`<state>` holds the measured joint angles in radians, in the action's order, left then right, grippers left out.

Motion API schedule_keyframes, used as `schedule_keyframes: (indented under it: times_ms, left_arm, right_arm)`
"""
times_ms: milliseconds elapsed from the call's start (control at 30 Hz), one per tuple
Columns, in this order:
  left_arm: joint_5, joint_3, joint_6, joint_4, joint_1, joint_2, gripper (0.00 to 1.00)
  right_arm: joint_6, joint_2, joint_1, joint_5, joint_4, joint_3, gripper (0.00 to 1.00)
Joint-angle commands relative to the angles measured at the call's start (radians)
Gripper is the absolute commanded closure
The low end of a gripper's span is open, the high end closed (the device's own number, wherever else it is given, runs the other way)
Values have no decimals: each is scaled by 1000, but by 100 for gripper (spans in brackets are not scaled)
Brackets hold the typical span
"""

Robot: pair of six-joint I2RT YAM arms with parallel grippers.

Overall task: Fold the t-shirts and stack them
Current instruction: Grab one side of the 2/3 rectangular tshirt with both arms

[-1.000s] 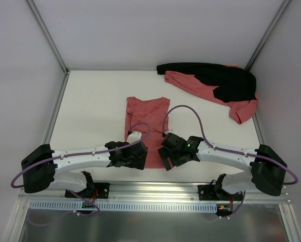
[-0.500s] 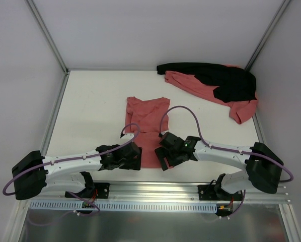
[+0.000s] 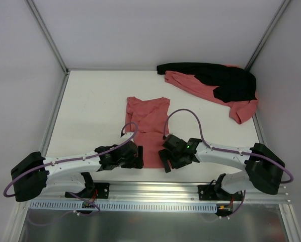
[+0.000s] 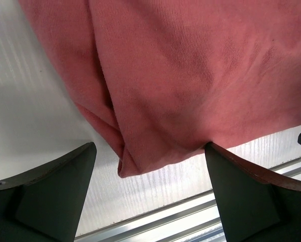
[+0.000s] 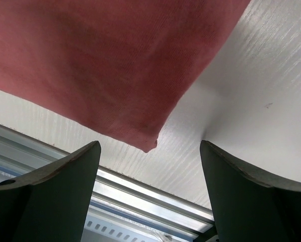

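Top external view: we see a folded salmon-red t-shirt of thin cloth (image 3: pixel 148 126) at mid-table. Its near corners sit between the widely spread, empty jaws of the left gripper (image 4: pixel 150 146) and right gripper (image 5: pixel 150 143). A heap of salmon-red shirts (image 3: pixel 191 83) under a black garment (image 3: pixel 221 78) fills the white table's (image 3: pixel 90 111) far right corner.

The left gripper (image 3: pixel 70 164) has hardly moved, its fingers (image 4: pixel 50 196) still at the near-left corner of the t-shirt (image 3: pixel 150 121).

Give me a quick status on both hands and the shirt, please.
Left hand open, right hand open, one at each near corner of the folded t-shirt. Nothing held. Clothes pile far right, not in the way.
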<state>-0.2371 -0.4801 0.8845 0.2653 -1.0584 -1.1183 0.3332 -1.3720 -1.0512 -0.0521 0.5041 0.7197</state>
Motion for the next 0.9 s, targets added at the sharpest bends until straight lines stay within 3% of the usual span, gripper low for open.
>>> schedule_keyframes:
  times_ms: [0,600,867]
  left_arm:
    - [15,12,18,-38,14,17,9]
    - [-5,-2,36,-3,17,49,9]
    - [-2,-6,28,15,17,61,9]
  right_arm:
    - [30,40,3,11,-22,-20,15]
    - [26,-35,14,21,-170,-36,16]
    - [27,-15,56,41,-161,-8,15]
